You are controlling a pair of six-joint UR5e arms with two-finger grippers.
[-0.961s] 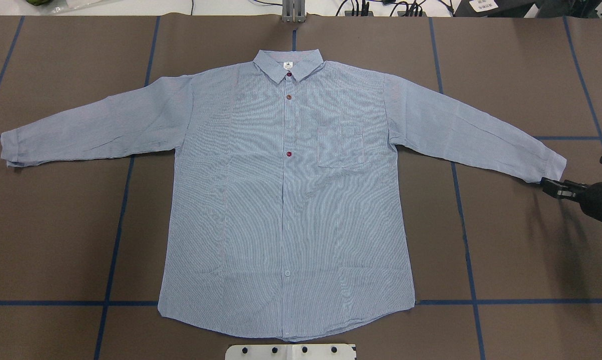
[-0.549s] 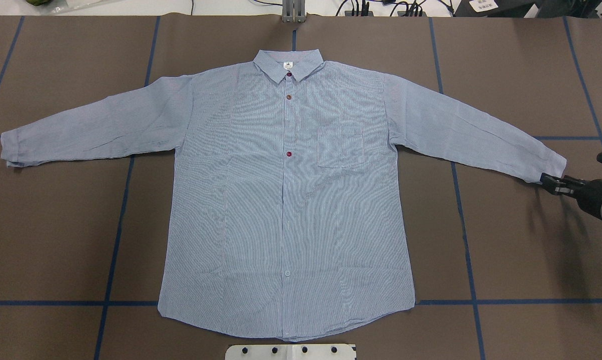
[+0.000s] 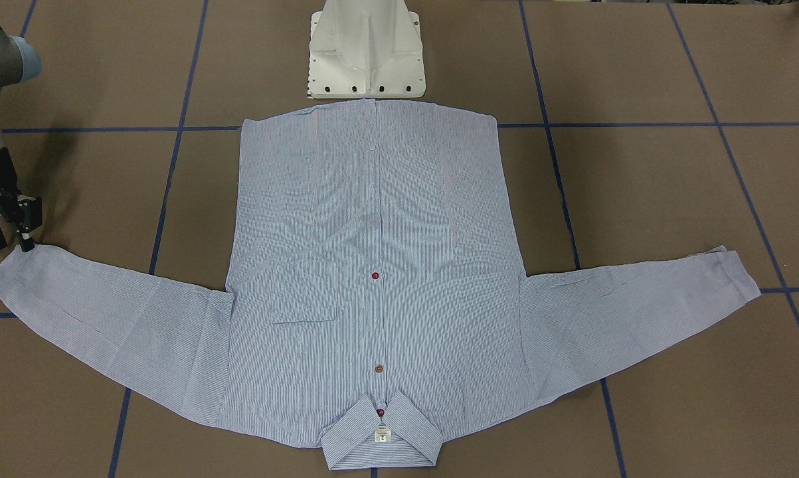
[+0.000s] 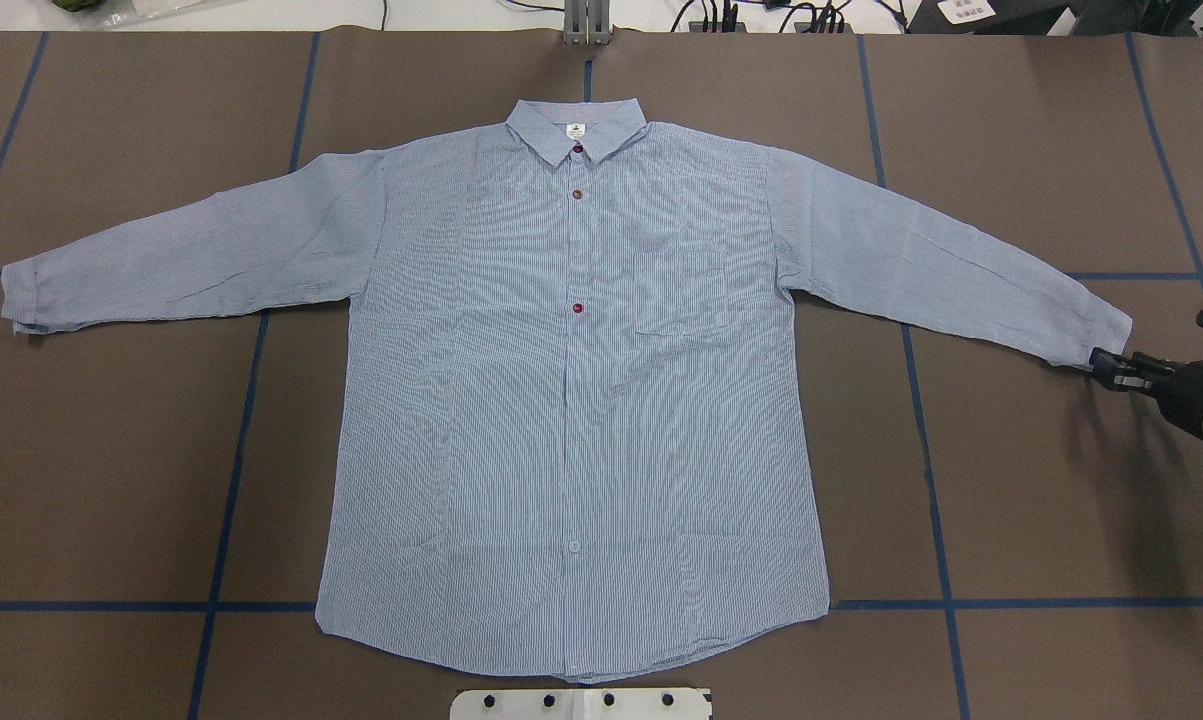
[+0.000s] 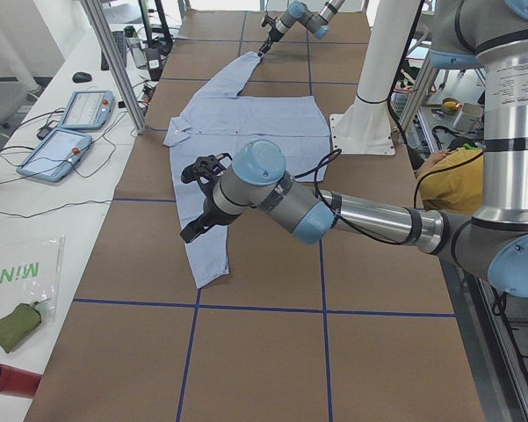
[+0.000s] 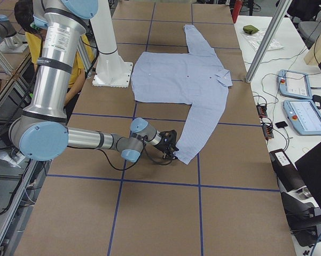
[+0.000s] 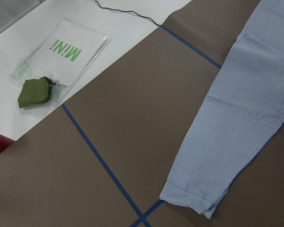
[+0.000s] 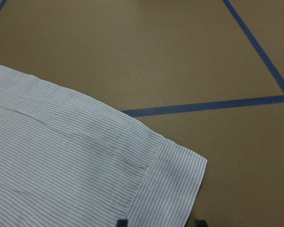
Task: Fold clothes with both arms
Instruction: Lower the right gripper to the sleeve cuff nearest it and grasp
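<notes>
The light blue striped shirt [image 4: 571, 400] lies flat and buttoned, front up, sleeves spread, collar at the table's far side. My right gripper [image 4: 1104, 362] is low at the right sleeve's cuff [image 8: 175, 184]. It is open, its two fingertips straddling the cuff's edge in the right wrist view. It also shows in the front-facing view [image 3: 10, 244], at the sleeve's end. My left gripper [image 5: 196, 202] shows only in the exterior left view, held above the left sleeve [image 7: 227, 142]. I cannot tell whether it is open or shut.
The white pedestal base [image 3: 366, 53] stands at the shirt's hem. Blue tape lines cross the brown table [image 4: 1041, 480]. A green pouch [image 7: 35, 92] and a plastic bag lie on the white side table beyond the left sleeve. Control tablets [image 5: 70, 132] lie there too.
My right gripper has moved a little toward the table's far side, closing in on the right cuff's corner. The shirt has not moved.
</notes>
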